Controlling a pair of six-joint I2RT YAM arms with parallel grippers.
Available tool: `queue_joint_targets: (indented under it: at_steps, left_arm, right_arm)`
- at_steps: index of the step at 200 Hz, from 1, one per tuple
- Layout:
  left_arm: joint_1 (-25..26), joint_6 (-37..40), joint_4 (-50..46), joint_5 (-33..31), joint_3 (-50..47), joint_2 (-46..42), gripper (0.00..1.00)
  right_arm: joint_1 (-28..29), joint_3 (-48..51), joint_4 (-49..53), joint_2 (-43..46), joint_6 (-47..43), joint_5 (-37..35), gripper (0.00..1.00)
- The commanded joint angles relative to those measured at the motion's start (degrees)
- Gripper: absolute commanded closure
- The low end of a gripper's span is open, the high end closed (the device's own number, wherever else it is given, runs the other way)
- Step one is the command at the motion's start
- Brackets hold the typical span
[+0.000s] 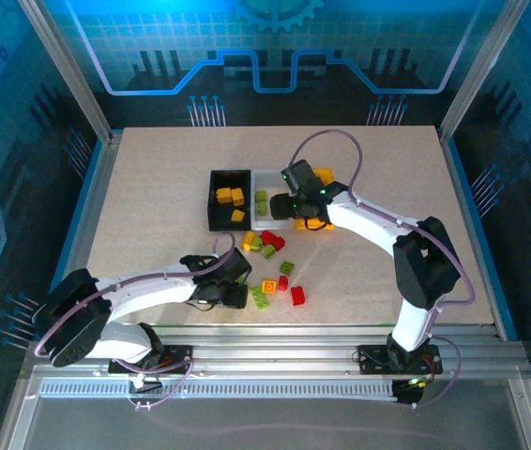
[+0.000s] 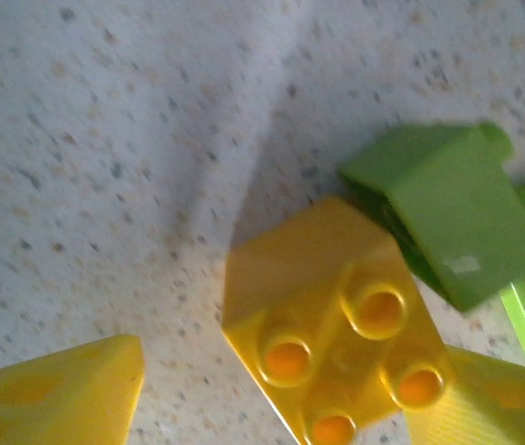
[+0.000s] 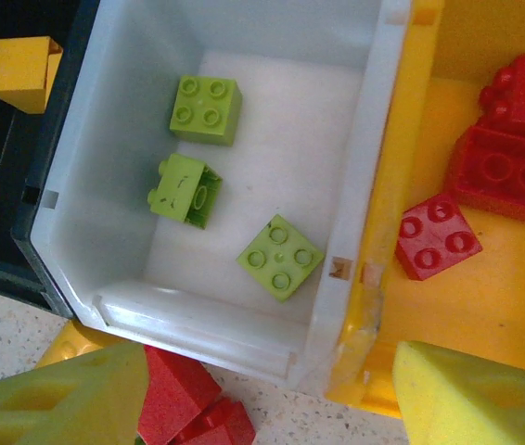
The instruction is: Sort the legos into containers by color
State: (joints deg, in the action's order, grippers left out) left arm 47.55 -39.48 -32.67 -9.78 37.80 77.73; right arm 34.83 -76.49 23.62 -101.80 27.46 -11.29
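My left claw (image 2: 281, 394) straddles a loose yellow brick (image 2: 332, 320); my right claw (image 3: 272, 371) hangs empty over the bins.
The left claw is spread wide, not yet pinching the yellow brick, which lies on the table (image 2: 105, 185) against a green brick (image 2: 448, 213). The right claw, also spread, holds nothing above the white bin (image 3: 360, 167) of greens. Yellows sit in the black bin (image 1: 219, 220) left of it, so I judge this brick belongs there.

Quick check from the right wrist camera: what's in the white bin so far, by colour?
Green bricks: 3
Red: 0
Yellow: 0
Total in the white bin: 3
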Motion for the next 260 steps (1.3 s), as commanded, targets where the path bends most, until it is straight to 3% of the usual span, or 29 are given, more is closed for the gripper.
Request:
queue_joint_targets:
  at_steps: [1,21,89,142,188,217,260]
  left_arm:
    - [-1.3,2.8,1.5,-2.4,2.7,1.5,0.31]
    - [-2.3,4.0,2.6,-1.9,3.0,2.4,0.32]
    - [-2.8,4.2,3.5,-3.1,2.3,2.8,0.52]
    - [-3.0,3.5,-1.1,-5.0,4.0,-4.0,0.6]
    - [-9.8,5.7,-2.3,-8.1,11.3,-10.3,0.61]
    - [-17.3,7.9,3.5,-7.0,18.6,-3.4,0.61]
    - [-22.0,9.7,7.7,-9.4,31.5,11.6,0.62]
  right_arm:
    - [-0.8,0.8,-1.6,2.6,0.7,0.7,0.29]
    - [-0.9,0.9,-1.7,2.6,0.7,0.9,0.29]
    - [-0.9,0.6,-2.0,2.3,0.7,1.5,0.29]
    - [-1.0,1.2,-2.1,3.5,0.7,1.3,0.29]
    - [-1.1,3.2,-3.1,5.3,1.1,1.4,0.29]
    - [-1.4,4.7,-3.1,6.2,1.5,1.6,0.28]
    - [-2.0,7.0,-3.0,8.1,1.9,1.8,0.28]
